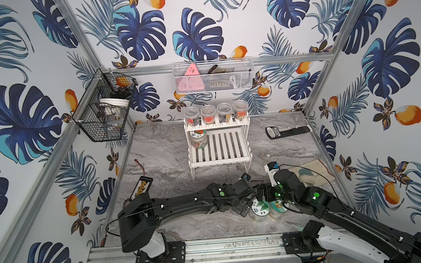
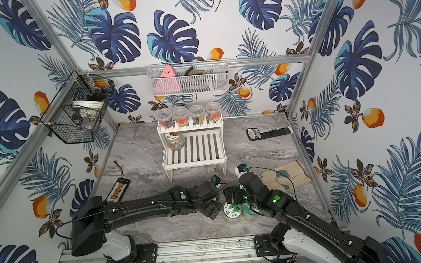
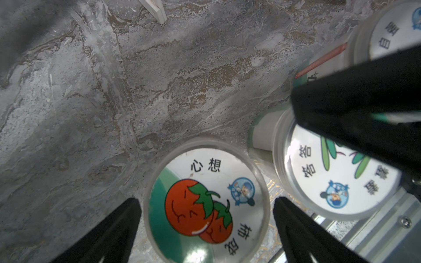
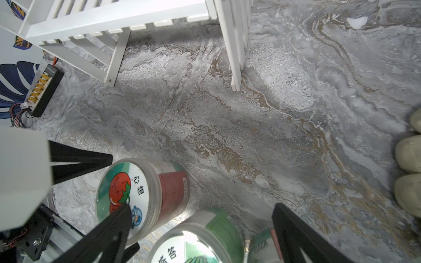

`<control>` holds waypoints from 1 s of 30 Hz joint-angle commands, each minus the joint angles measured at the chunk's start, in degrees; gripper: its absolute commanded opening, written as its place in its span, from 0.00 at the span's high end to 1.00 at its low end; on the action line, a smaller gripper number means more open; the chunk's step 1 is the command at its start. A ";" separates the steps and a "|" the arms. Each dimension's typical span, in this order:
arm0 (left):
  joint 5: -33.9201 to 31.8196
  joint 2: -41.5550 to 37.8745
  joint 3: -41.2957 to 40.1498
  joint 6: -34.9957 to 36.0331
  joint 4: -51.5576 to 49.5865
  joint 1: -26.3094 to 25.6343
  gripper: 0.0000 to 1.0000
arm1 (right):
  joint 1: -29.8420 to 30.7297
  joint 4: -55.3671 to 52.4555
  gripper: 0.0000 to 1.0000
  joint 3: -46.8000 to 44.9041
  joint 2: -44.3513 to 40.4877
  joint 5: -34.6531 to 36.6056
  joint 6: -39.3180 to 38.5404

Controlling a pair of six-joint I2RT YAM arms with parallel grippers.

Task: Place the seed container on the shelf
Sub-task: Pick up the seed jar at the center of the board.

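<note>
Plastic tomato-lid seed container (image 3: 200,205) stands upright on the grey marbled table (image 1: 167,153), near the front edge and well apart from the shelf (image 1: 220,160); in both top views the left arm hides it. Left gripper (image 3: 206,200) hangs over it with jaws spread wide, one finger on either side of the lid rim, gripping nothing (whether a finger touches the wall cannot be told). Just beside it stands a leaf-lid seed container (image 1: 259,207), and next to that a teal-lid seed container (image 1: 278,206). Right gripper (image 4: 202,206) is equally wide open and empty, poised above the leaf-lid seed container, its fingers close to those of the left gripper. Shelf detail: four clear cups (image 1: 208,113) line the upper tier, and one more jar (image 1: 199,140) sits at the left end of the lower tier. Periphery: a pale glove (image 1: 310,173) on the table's right side, a black handheld device (image 1: 287,131), a black connector strip (image 1: 144,186), and on the walls a black wire basket (image 1: 105,109) and a white mesh basket (image 1: 213,78).
</note>
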 commanded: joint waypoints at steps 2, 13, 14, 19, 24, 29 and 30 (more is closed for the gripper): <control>-1.10 0.83 0.46 0.32 -0.25 -0.13 0.01 | -0.02 0.91 0.00 -0.41 0.06 0.39 0.99; -1.91 1.40 0.10 -0.68 0.79 -0.13 0.02 | -0.02 1.49 0.00 -0.65 0.28 0.02 1.34; -1.84 1.48 0.08 -0.77 0.76 -0.12 0.01 | 0.02 1.54 0.00 -0.71 0.28 -0.06 1.35; -1.60 1.68 -0.14 -0.84 0.88 -0.13 0.01 | 0.01 1.88 0.00 -0.95 0.28 -0.28 1.59; -1.84 1.43 -0.06 -0.71 0.64 -0.09 0.03 | 0.04 2.04 0.00 -1.04 0.37 -0.42 1.65; -2.04 0.07 -0.45 -1.46 -0.14 -0.13 0.10 | 0.05 2.31 0.00 -0.76 -0.11 -0.42 1.17; -2.33 -0.52 -0.63 -2.00 -0.52 -0.09 0.11 | 0.04 2.54 0.00 -0.71 -0.49 -0.42 0.92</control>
